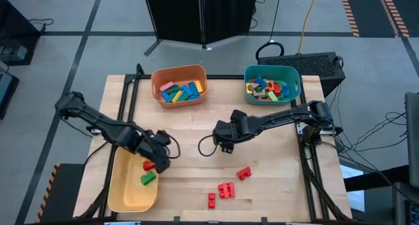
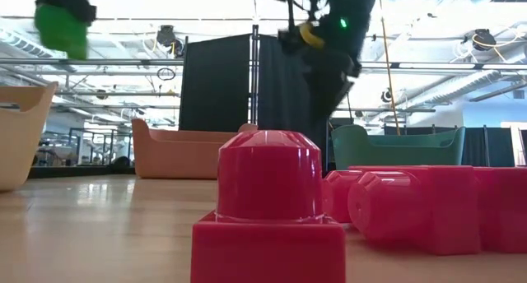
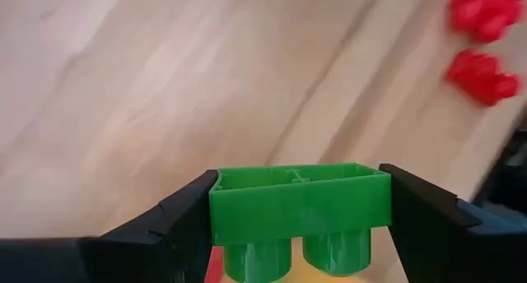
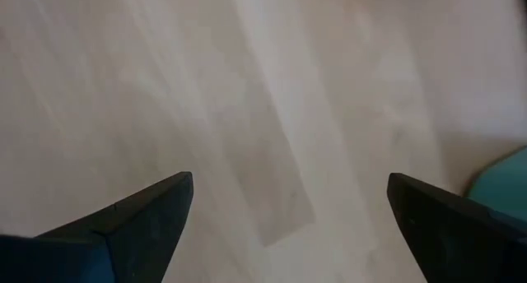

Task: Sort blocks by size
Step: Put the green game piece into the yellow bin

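My left gripper [image 1: 152,171] is shut on a green two-stud brick [image 3: 298,209], held high over the right rim of the yellow bin [image 1: 124,189]. The brick also shows in the low view [image 2: 62,28]. A red brick [image 1: 149,165] lies in that bin. Three groups of red studded blocks lie on the table near its front edge [image 1: 243,173], [image 1: 226,190], [image 1: 211,200]. My right gripper [image 1: 219,138] hangs open and empty over the bare table middle [image 4: 288,209]. My left gripper pinches the green brick by its two short ends [image 3: 216,221] between its two fingers, which lie across the brick. The fingers come from above, slanting down. The brick is lifted clear above the yellow bin, with its studs [image 3: 333,254] toward the wrist and its hollow underside away.
An orange bin [image 1: 157,87] at the back holds flat bars in several colours. A teal bin [image 1: 294,78] at the back right holds mixed small blocks. Bare wood lies between the bins and the red blocks. In the low view a red brick [image 2: 268,201] stands close in front.
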Controlling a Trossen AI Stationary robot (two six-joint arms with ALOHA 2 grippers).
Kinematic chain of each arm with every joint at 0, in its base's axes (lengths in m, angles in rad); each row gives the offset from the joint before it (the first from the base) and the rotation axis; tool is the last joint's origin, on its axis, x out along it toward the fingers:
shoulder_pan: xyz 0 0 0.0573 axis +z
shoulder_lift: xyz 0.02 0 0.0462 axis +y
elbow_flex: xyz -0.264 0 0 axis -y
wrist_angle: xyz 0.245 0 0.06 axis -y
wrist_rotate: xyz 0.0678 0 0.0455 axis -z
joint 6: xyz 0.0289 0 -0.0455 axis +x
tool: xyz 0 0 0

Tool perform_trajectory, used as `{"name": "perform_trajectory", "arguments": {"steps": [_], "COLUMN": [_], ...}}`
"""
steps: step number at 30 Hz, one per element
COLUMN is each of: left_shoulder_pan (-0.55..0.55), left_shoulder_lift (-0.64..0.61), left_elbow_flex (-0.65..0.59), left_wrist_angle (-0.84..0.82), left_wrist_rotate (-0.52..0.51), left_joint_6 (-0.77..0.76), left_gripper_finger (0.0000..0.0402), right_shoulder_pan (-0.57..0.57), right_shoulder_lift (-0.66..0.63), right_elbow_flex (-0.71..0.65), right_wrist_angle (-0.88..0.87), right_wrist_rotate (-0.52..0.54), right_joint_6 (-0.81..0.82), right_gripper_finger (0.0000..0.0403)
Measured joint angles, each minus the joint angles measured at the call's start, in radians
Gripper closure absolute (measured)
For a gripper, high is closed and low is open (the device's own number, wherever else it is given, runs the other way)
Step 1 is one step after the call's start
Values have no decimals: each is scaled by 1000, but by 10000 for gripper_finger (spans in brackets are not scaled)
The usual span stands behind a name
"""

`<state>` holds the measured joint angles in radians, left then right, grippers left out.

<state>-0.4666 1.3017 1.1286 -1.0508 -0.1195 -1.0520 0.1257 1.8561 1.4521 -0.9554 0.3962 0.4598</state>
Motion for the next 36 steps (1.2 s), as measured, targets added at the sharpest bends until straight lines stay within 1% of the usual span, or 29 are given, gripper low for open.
{"name": "perform_trajectory", "arguments": {"steps": [3, 6, 8, 13, 19, 24, 27, 30, 33, 36], "left_shoulder_pan": [-20, -45, -70, -131, -195, -203, -202, -203, -203, -203], "left_shoulder_lift": [-26, -27, -27, -27, -27, -27, -26, -26, -27, -27], "left_elbow_flex": [0, -1, -2, -32, -112, -218, -270, -297, -309, -325], "left_wrist_angle": [-88, -151, -201, -222, -202, -114, -29, 22, 27, 25], "left_wrist_rotate": [-10, -3, 10, 55, 100, 134, 139, 151, 155, 192], "left_joint_6": [-41, -42, -43, -38, -45, -104, -147, -148, -164, -161], "left_gripper_finger": [127, 127, 127, 127, 127, 123, 107, 80, 52, 39], "right_shoulder_pan": [8, 17, 30, 80, 114, 114, 122, 149, 186, 214], "right_shoulder_lift": [1, 1, 1, -42, -130, -161, -166, -166, -166, -166], "right_elbow_flex": [-81, -139, -152, -152, -152, -152, -152, -152, -152, -152], "right_wrist_angle": [55, 106, 115, 110, 33, -11, -29, -44, -43, -42], "right_wrist_rotate": [-19, -106, -159, -193, -201, -286, -349, -420, -431, -432], "right_joint_6": [9, 9, 11, -50, -127, -132, -132, -141, -185, -225], "right_gripper_finger": [10, 10, 10, 14, 23, 23, 23, 23, 23, 23]}}
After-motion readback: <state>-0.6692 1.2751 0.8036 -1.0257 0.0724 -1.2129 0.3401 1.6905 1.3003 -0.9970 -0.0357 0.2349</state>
